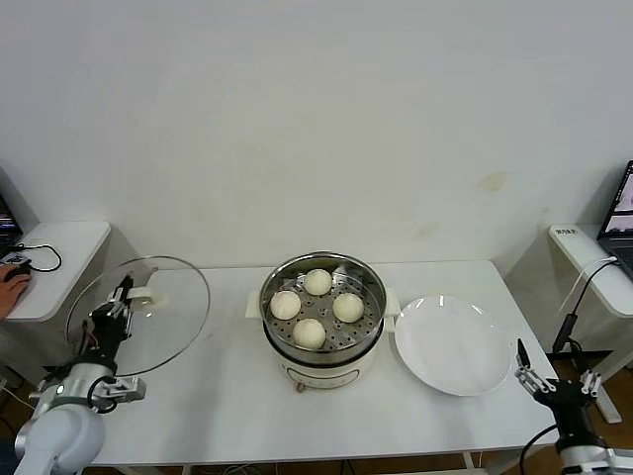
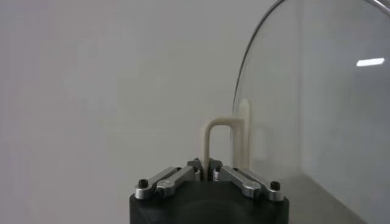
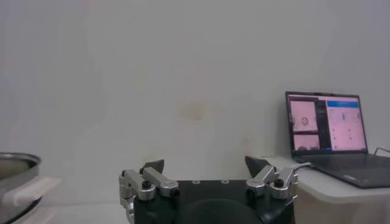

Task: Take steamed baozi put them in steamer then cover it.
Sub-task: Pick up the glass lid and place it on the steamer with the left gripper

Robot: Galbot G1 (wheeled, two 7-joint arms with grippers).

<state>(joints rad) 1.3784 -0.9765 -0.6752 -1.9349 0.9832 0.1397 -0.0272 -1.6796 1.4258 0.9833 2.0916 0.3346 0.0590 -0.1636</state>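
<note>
The steel steamer [image 1: 273, 289] stands mid-table on its cream base. Four cream-white baozi lie on its perforated tray, one at the back [image 1: 317, 282], one left [image 1: 285, 305], one right [image 1: 347, 307], one in front [image 1: 310, 333]. My left gripper [image 1: 122, 300] is shut on the cream bar handle [image 2: 214, 139] of the clear glass cover [image 1: 148, 327], holding it tilted up above the table's left end. The cover's glass [image 2: 317, 97] fills one side of the left wrist view. My right gripper [image 1: 554, 374] is open and empty off the table's right front corner, and it shows in the right wrist view [image 3: 204, 164].
A flat white plate [image 1: 452, 343] lies right of the steamer. Side tables stand at far left [image 1: 59, 247] and far right [image 1: 593, 257], the right one bearing a laptop [image 3: 329, 131]. The steamer's rim [image 3: 15, 163] shows at the edge of the right wrist view.
</note>
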